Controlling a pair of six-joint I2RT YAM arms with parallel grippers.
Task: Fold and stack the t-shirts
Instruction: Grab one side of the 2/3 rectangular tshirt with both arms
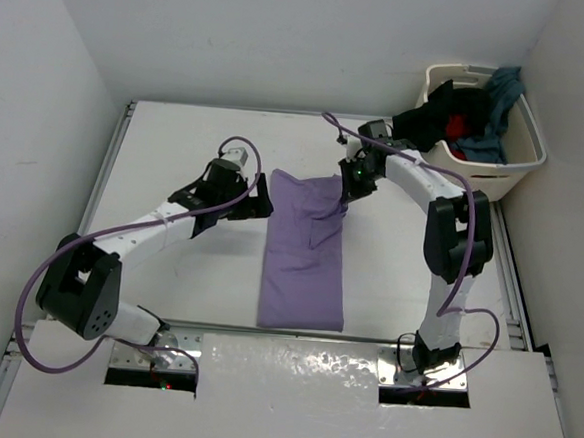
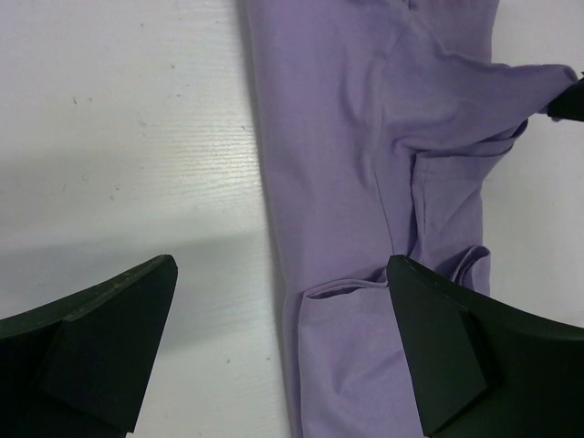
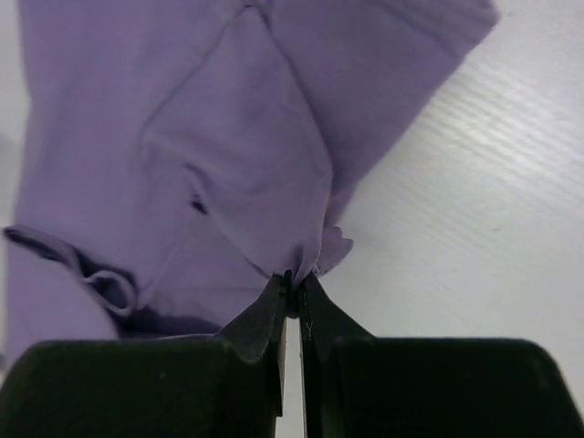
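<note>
- Lavender shirt [image 1: 303, 270]: soft matte cloth, folded into a long narrow strip and lying flat mid-table. Its long axis runs from the near table edge towards the far one. The near end is square and smooth. The far end is creased, with a sleeve hem and loose folds showing [image 2: 347, 137].
- Right gripper [image 3: 294, 283]: black fingers pressed together on a pinch of the lavender shirt's far right corner, with the cloth drawn up into a peak [image 3: 228, 137]. In the top view it sits at that same corner [image 1: 349, 188].
- Left gripper [image 1: 237, 210]: jaws spread wide, just beside the shirt's far left edge. From its wrist camera [image 2: 278, 310], one finger is over bare table and the other over the cloth. It does not touch the cloth.
- Table [image 1: 177, 141]: white, faintly grained, with raised rails at the sides. There is bare surface on both long sides of the shirt, wider on the left.
- Basket [image 1: 516, 173]: cream plastic with rounded corners, well apart from the shirt, beyond its far right corner against the wall.
- Black shirt [image 1: 424, 118]: draped over the basket rim on the side facing the lavender shirt.
- Red shirt [image 1: 460, 125]: crumpled inside the basket.
- Teal shirt [image 1: 501, 93]: heaped inside the basket, spilling over its far rim.
</note>
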